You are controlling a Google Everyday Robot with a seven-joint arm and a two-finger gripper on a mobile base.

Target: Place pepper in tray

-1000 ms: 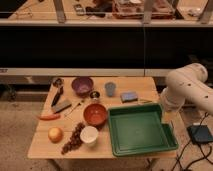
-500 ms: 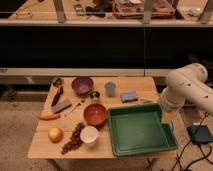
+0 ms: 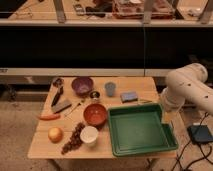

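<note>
The pepper (image 3: 50, 117) is slim and red-orange and lies flat near the table's left edge. The dark green tray (image 3: 140, 131) sits at the front right of the table with nothing in it. My white arm (image 3: 189, 89) is folded at the table's right side. My gripper (image 3: 167, 103) is at the arm's lower end, by the tray's far right corner, far from the pepper and holding nothing that shows.
A reddish-brown bowl (image 3: 95, 114), a white cup (image 3: 89, 135), a dark grape-like cluster (image 3: 73, 138) and a yellow-orange onion (image 3: 55, 134) lie between pepper and tray. Behind are a purple bowl (image 3: 81, 85), a blue-grey cup (image 3: 110, 88) and a blue sponge (image 3: 128, 96).
</note>
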